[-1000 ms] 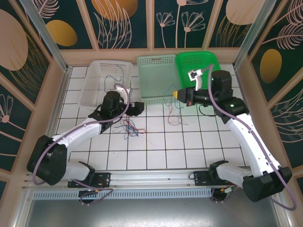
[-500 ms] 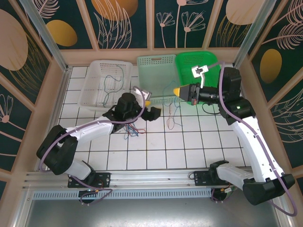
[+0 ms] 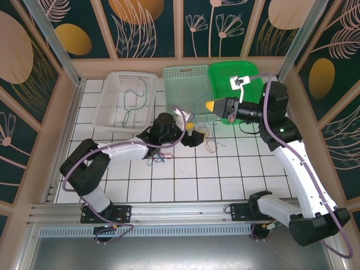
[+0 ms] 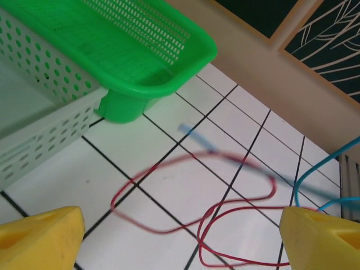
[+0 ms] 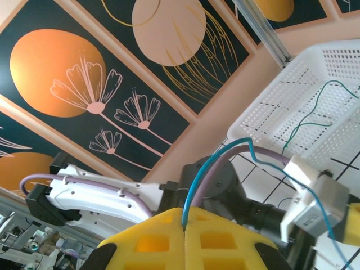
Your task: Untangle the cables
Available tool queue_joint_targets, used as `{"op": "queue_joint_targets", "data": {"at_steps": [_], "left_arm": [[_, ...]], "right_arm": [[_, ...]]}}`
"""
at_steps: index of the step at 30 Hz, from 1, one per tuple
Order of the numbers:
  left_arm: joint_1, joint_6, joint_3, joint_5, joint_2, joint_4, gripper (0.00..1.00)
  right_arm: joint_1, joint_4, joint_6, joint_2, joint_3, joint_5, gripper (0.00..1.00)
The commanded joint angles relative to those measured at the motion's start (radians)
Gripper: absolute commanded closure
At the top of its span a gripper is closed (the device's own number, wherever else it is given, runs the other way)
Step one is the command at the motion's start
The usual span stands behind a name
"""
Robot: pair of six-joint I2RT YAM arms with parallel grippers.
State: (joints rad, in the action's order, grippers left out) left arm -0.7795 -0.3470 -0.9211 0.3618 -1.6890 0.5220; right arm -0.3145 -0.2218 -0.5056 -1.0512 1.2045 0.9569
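Status of work: partly done, by judgement well short of half.

Right end effector (image 5: pixel 184 242): yellow pads pressed together with a blue cable (image 5: pixel 225 147) pinched at the seam. The strand rises from the pads, arcs over and runs down toward the desk (image 3: pixel 185 180). In the overhead view this end effector is held high in front of the bright green basket (image 3: pixel 254 70).

Left end effector (image 4: pixel 180 239): fingertips wide apart, nothing between them. It hangs low over the tiles, just in front of the pale green basket (image 3: pixel 185 70). A red cable (image 4: pixel 169 231) lies in loose loops on the desk directly beneath the gap. A blue strand crosses it at the right of the wrist view; whether the two are knotted or merely overlapping cannot be told.

Completed: one thin green cable (image 3: pixel 130 104) lies alone in the white basket (image 3: pixel 121 75), apart from the rest.

Outstanding: a small cluster of red and blue strands (image 3: pixel 157 154) sits on the desk beside the left forearm, apparently tangled. The red loops are not yet gripped. The blue cable is lifted but appears not to be free of the others.

Assessment: the left end effector is well placed to close on the red cable so the two arms can draw the strands apart. Risk: strands this fine may slip from the pads or drag the cluster along.
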Motion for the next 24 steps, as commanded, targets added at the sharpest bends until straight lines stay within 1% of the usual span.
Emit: {"op": "queue_joint_targets", "data": {"at_steps": [1, 4, 8, 10, 15, 17, 18, 19, 21, 23, 24], "left_arm": [[-0.013, -0.034, -0.076, 0.017, -0.062, 0.076, 0.13], [-0.016, -0.063, -0.109, 0.034, -0.107, 0.099, 0.17], [-0.021, -0.117, -0.110, 0.067, -0.131, 0.193, 0.15], [-0.020, -0.135, -0.107, 0.065, -0.135, 0.222, 0.15], [-0.023, -0.141, -0.128, 0.043, -0.154, 0.222, 0.15], [-0.023, -0.145, -0.130, 0.033, -0.159, 0.229, 0.18], [-0.023, -0.144, -0.131, 0.032, -0.161, 0.227, 0.21], [-0.021, -0.144, -0.135, 0.032, -0.162, 0.220, 0.28], [-0.023, -0.138, -0.143, 0.029, -0.166, 0.196, 0.48], [-0.023, -0.132, -0.144, 0.024, -0.171, 0.170, 0.71], [-0.023, -0.128, -0.142, 0.018, -0.173, 0.160, 0.78]], "right_arm": [[0.005, 0.083, -0.052, 0.038, -0.002, 0.026, 1.00], [0.005, 0.101, -0.070, 0.049, 0.001, 0.024, 1.00], [0.004, 0.108, -0.076, 0.054, 0.000, 0.010, 1.00], [0.004, 0.106, -0.074, 0.054, 0.000, 0.003, 1.00], [0.002, 0.152, -0.108, 0.058, -0.014, 0.016, 1.00], [0.001, 0.150, -0.109, 0.059, -0.013, 0.022, 1.00], [0.002, 0.144, -0.107, 0.061, -0.011, 0.021, 1.00], [0.001, 0.134, -0.101, 0.064, -0.009, 0.016, 1.00], [0.000, 0.103, -0.076, 0.073, 0.007, -0.008, 1.00], [0.004, 0.050, -0.040, 0.074, 0.037, -0.049, 1.00], [0.007, 0.021, -0.022, 0.071, 0.056, -0.077, 1.00]]}}
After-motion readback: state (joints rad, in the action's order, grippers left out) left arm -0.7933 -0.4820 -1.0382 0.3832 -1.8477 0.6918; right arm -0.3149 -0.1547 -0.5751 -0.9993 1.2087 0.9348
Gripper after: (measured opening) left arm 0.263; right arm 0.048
